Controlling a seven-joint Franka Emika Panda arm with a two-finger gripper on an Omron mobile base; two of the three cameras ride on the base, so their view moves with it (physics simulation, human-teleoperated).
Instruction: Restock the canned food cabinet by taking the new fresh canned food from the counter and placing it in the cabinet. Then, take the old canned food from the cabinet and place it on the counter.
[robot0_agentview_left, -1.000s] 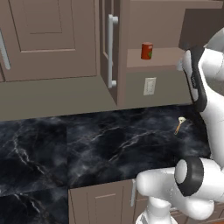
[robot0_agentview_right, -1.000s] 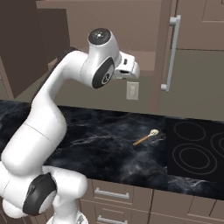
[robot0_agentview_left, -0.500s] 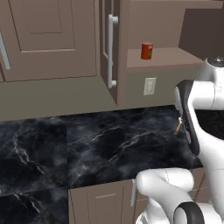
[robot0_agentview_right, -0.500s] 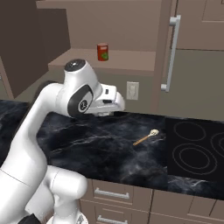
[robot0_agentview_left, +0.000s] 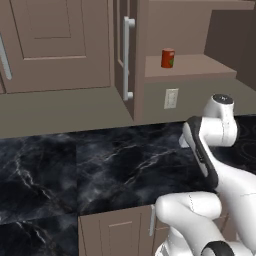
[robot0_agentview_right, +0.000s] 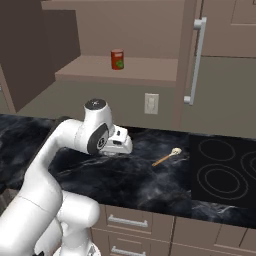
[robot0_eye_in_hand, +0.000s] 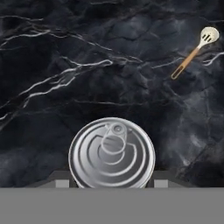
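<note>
Pincer (robot0_eye_in_hand: 111, 184) low over the table (robot0_eye_in_hand: 65, 65) now, and look along the hand: the grey can (robot0_eye_in_hand: 111, 153) sits dead centre between the two tips, ring-pull lid facing straight up at the camera. The tips flank it on either side, right against its wall, so I read that as the pincer pinching the grey can. That's the old one, out of the cabinet (robot0_agentview_left: 55, 45).

The red can (robot0_agentview_right: 117, 59) stands upright on the cabinet shelf (robot0_agentview_right: 140, 70), well above and beyond the arm, so the restocking half looks done.

Here's what the coming move turns on: the grey can is upright, its axis running straight along the pincer's line of sight, and the black marble lies directly beyond it. No tilt to correct, by my reckoning; it's a straight set-down and a release. Whether the base is already touching the table I can't tell, as the lid hides the underside.

The spoon (robot0_eye_in_hand: 192, 52) lies well apart, off toward the stove side, so the landing spot under the can looks free of it.
</note>
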